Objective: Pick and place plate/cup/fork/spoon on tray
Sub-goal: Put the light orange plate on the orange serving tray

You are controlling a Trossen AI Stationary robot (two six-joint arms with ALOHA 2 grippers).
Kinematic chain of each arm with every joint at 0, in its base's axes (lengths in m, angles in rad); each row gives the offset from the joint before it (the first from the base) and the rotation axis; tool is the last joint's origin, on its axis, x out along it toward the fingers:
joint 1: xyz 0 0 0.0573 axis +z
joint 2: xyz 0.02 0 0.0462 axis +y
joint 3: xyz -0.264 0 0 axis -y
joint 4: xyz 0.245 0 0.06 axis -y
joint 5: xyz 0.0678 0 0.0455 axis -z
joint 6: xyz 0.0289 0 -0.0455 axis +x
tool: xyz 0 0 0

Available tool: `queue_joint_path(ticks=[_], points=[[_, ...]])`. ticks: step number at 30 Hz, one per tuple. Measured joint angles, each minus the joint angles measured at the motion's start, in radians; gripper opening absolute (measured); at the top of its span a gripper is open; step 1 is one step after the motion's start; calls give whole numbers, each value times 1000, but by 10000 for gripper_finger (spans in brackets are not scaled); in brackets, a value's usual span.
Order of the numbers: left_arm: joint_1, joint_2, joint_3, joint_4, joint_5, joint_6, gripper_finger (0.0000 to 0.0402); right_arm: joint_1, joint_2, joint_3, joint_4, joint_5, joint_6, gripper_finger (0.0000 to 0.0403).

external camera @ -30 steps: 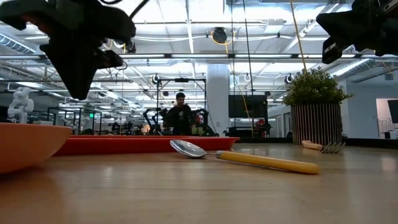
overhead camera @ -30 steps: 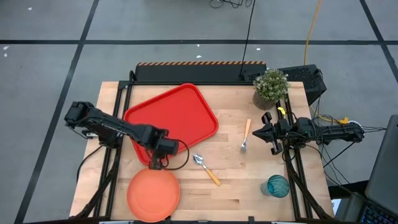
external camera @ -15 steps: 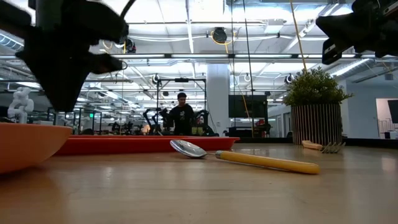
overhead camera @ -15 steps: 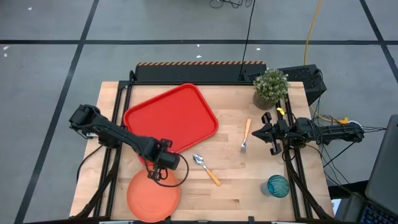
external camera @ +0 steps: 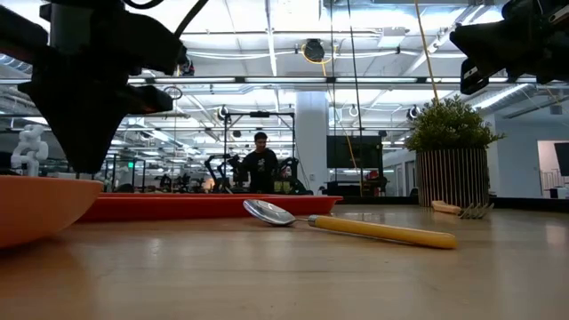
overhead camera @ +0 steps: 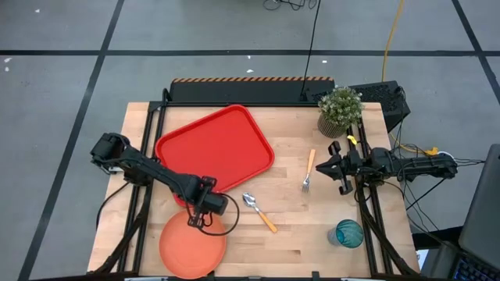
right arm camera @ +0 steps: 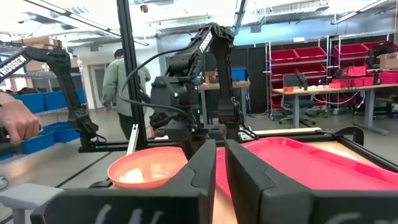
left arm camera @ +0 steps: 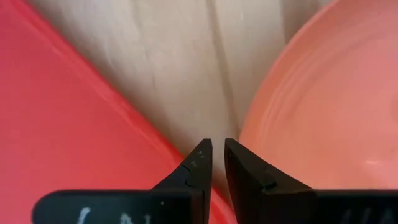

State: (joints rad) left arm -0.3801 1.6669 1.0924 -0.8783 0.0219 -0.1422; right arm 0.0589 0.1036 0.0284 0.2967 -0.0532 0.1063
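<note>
We note the table (overhead camera: 289,226) carries the tray (overhead camera: 215,147) at rear left, skewed to the table edges and with nothing on it, with the plate (overhead camera: 192,243) at the front left, just off the tray's near corner. The spoon (overhead camera: 258,211) lies between plate and fork, bowl toward the tray; the fork (overhead camera: 308,172) lies right of the tray, tines toward the front. The cup (overhead camera: 348,232) stands at the front right, well apart from the rest, and a potted plant (overhead camera: 339,110) stands at the rear right, beyond the fork. The left gripper (overhead camera: 194,221) hangs over the plate's rear rim, next to the tray corner. Its wrist view shows the fingers (left arm camera: 198,163) nearly pressed together, a thin slit between them and nothing pinched, pointing down at the bare strip of wood between tray (left arm camera: 68,137) and plate (left arm camera: 329,112). The right gripper (overhead camera: 323,169) waits just right of the fork; its fingers (right arm camera: 202,168) stand a little apart with nothing between them. The low view adds what overhead hides: the left gripper (external camera: 82,133) ends above the plate's rim (external camera: 36,209), not touching, and a person (external camera: 260,169) stands in the room behind the tray. The right wrist view shows another person (right arm camera: 124,87) beyond the left arm.
</note>
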Motion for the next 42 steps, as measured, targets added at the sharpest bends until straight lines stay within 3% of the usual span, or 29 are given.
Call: queue_joint_path(ticks=[6, 16, 33, 37, 42], points=[[-1, 0, 0, 11, 37, -9, 57, 0, 0, 0, -13, 0, -10, 32], [0, 0, 0, 11, 39, -25, 158, 0, 0, 0, -21, 0, -12, 32], [1, 103, -10, 15, 53, -17, 163, 0, 0, 0, -42, 0, -6, 32], [8, 112, -10, 9, 69, -25, 128, 0, 0, 0, -43, 0, -6, 32], [30, 111, -9, -1, 92, -17, 24, 0, 0, 0, -44, 0, -6, 32]])
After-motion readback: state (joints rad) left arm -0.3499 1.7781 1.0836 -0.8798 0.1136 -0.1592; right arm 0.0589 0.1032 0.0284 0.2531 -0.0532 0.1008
